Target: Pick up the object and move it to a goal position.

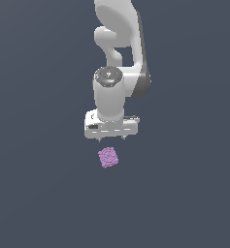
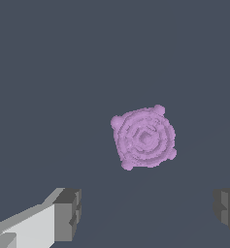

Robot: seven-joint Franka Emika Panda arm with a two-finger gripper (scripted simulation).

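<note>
Lilac knobbly object [image 1: 108, 158] [image 2: 144, 137] on grey table [image 1: 34, 193], untouched; white gripper [image 1: 111, 139] above it, fingers [image 2: 68, 214] spread wide, empty.

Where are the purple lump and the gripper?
Lump [image 2: 144, 137]: wrist view, centre of its ringed top face.
Gripper [image 1: 110, 140]: exterior view, midway between its fingertips, above the lump.

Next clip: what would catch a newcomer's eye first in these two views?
The small lilac object, the only colour on the flat dark ground, lies just below the gripper in the exterior view. Above it rises the white arm, dominating that view's middle. In the wrist view the object's ringed, knobbly top shows, with one grey fingertip on each side, spread wide, touching nothing.
</note>
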